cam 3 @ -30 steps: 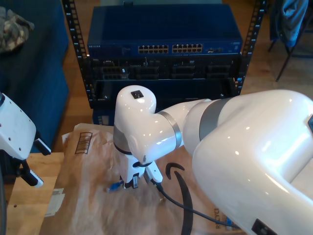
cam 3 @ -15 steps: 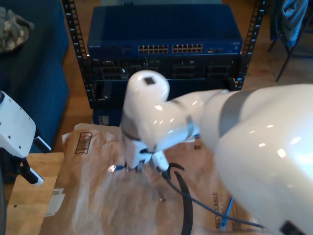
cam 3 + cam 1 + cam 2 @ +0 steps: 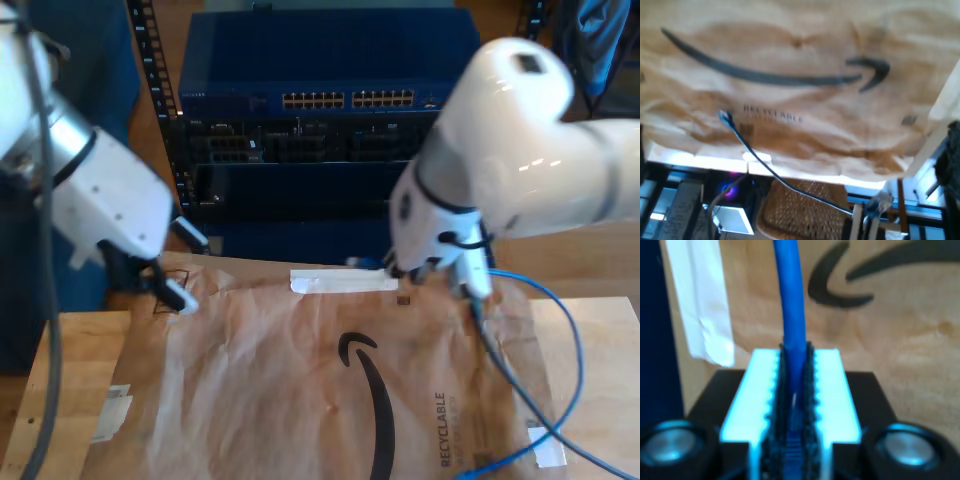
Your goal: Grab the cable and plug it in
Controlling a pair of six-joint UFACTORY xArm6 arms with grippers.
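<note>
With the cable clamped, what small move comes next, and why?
Probably carry my second gripper, jaws shut on the blue cable, toward the switch's port rows. The gripper sits below and short of them, so the plug cannot enter yet.

Glossy white arms with grey joint bands; my second gripper's fingers (image 3: 837,390) look white, black-ridged.

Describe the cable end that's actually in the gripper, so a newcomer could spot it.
Start at the brown paper mailer covering the wooden table, in front of the blue network switch. Near its far edge, my second gripper is shut on the cable. It is thin and bright blue, unlike the thicker black cable trailing from the arm.
</note>
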